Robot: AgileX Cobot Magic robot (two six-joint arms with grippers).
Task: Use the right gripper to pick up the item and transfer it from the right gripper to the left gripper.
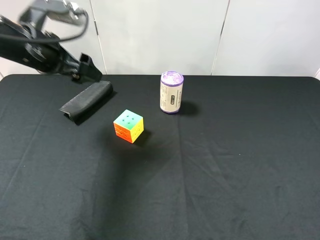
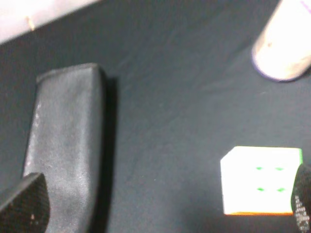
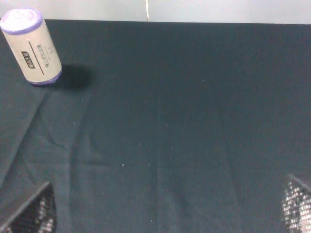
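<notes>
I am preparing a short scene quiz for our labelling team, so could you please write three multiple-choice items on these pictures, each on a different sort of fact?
1. Where does the black pouch lie, in the high view?
A. Left of the puzzle cube, near the table's far edge
B. Right of the cylinder
C. On top of the cube

2. What colour is the lid of the cream cylinder?
A. Red
B. Purple
C. Green

3. What is the pouch's state?
A. Lifted by the right gripper
B. Lying on the black cloth
C. Standing on end

Answers: 1 A, the pouch sits up and left of the cube. 2 B, the top rim is purple. 3 B, it lies flat, and the right wrist view shows only bare cloth between the fingers.
</notes>
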